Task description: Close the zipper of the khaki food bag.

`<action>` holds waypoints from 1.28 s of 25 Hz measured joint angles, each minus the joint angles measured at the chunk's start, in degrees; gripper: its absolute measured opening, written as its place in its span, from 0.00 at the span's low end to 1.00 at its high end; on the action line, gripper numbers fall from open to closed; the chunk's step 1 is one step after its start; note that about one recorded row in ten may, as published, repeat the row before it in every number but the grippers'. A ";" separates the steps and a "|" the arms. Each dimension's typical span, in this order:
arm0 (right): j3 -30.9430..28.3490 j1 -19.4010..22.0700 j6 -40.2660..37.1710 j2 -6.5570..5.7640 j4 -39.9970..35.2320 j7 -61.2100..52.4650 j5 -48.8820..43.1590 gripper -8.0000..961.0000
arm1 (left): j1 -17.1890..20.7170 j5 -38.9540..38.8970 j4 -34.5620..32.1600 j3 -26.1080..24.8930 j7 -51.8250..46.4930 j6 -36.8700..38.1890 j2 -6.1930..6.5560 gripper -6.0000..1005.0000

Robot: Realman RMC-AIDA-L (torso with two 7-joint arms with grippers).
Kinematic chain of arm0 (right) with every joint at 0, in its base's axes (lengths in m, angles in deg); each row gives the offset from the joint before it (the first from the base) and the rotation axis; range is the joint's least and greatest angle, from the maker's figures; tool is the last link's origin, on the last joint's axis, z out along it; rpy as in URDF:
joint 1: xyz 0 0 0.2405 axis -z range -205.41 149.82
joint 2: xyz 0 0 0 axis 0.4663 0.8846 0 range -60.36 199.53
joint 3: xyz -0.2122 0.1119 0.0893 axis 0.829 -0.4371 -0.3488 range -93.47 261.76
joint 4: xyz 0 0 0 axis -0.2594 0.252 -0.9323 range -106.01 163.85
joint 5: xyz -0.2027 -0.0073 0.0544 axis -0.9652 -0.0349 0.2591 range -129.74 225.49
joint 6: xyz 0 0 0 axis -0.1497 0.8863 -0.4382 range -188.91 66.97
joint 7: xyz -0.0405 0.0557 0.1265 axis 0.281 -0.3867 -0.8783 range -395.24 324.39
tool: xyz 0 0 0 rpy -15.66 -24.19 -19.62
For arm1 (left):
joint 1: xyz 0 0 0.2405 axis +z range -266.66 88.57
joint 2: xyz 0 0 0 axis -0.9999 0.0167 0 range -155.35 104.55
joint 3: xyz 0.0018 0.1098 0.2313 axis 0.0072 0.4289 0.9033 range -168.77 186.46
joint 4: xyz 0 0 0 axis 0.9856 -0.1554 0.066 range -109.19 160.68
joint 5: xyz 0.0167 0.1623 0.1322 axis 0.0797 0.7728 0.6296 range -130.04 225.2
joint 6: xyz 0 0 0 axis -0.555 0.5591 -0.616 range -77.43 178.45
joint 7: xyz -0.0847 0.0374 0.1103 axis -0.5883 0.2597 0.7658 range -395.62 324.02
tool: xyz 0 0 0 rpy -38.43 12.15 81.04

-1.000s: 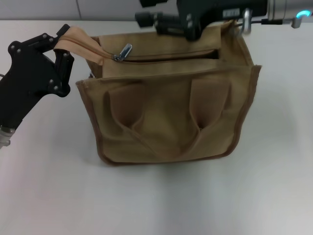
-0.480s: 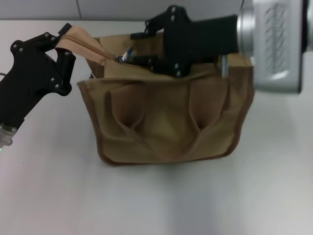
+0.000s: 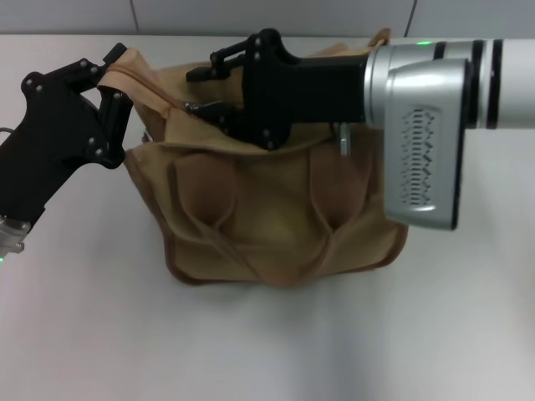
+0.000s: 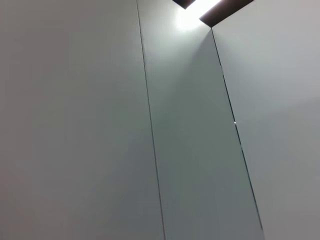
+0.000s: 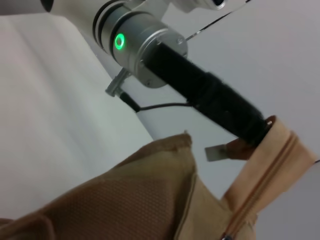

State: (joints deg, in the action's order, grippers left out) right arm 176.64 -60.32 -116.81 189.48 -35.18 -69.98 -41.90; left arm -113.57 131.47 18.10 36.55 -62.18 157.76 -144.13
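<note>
Left gripper (image 3: 107, 83) stays clenched on the tan fabric zipper tail (image 3: 138, 77) of the boxy khaki canvas bag (image 3: 276, 209); right gripper (image 3: 201, 90), fingers spread around the small silver slider (image 3: 191, 107), should pinch it, then draw away from the left gripper.

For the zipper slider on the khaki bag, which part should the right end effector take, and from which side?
Take the small metal pull tab, not the track. It sits near the bag's left top corner, beside the fabric tail that the left end effector pinches taut. Coming along the khaki food bag's top from the robot's right, as the right end effector is, probably suits the tab's pose.
</note>
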 joint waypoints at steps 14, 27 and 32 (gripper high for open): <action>5.15 4.13 5.63 -0.01 -0.95 6.02 8.33 0.06 | -0.18 -0.41 -0.62 -0.26 -1.67 0.88 0.17 0.05; 4.94 6.66 6.44 -0.01 -1.28 5.93 10.10 0.01 | 0.31 -0.45 -1.08 -3.45 -3.54 -0.53 0.18 0.05; 4.26 8.23 6.16 -0.01 -1.61 7.03 11.79 0.01 | 0.43 -0.44 -1.16 -4.65 -3.64 -1.29 0.30 0.05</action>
State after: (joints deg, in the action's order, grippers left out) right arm 180.89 -52.09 -110.65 189.47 -36.80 -62.95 -30.11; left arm -113.13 131.03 16.95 31.90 -65.82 156.47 -143.83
